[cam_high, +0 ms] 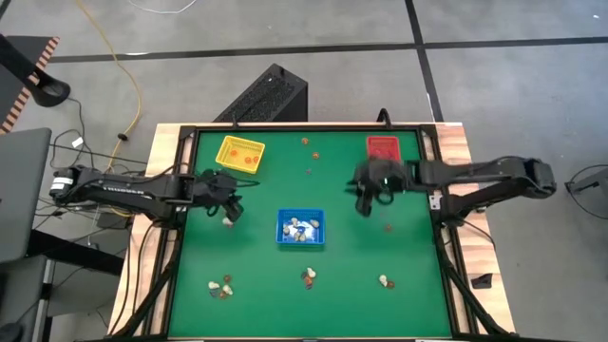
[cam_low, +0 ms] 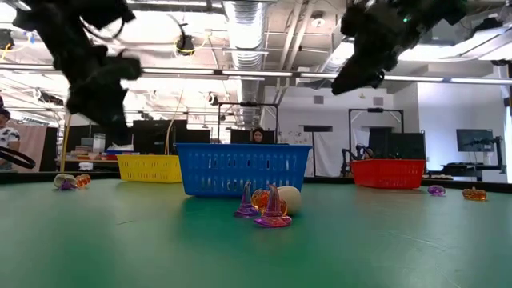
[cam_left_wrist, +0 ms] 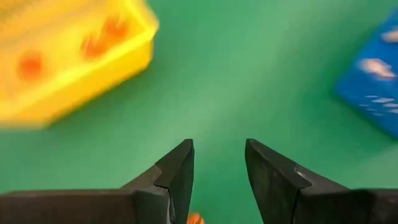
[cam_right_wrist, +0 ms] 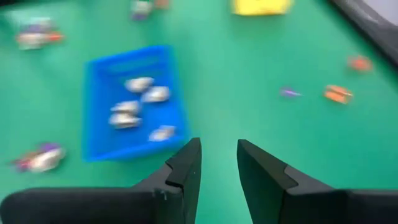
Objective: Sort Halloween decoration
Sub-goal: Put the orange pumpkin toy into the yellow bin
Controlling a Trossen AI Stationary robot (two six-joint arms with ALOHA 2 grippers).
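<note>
Halloween decoration trinkets lie on the green table in small groups (cam_high: 220, 288), (cam_high: 309, 277), (cam_high: 384, 281); whitish ones fill the blue tray (cam_high: 300, 228), and orange ones sit in the yellow tray (cam_left_wrist: 68, 56). My left gripper (cam_left_wrist: 217, 146) is open above the table, between the yellow and blue trays, near a whitish trinket (cam_high: 228, 220). An orange bit (cam_left_wrist: 194, 219) shows low between its fingers; whether it touches them I cannot tell. My right gripper (cam_right_wrist: 219, 144) is open and holds nothing, in the air between the red tray (cam_high: 383, 148) and the blue tray (cam_right_wrist: 134, 102).
Single trinkets lie between the yellow and red trays (cam_high: 310, 172) and right of the blue tray (cam_high: 388, 228). A raised dark frame (cam_high: 186, 190) borders the table. Open green surface lies along the near edge between the trinket groups.
</note>
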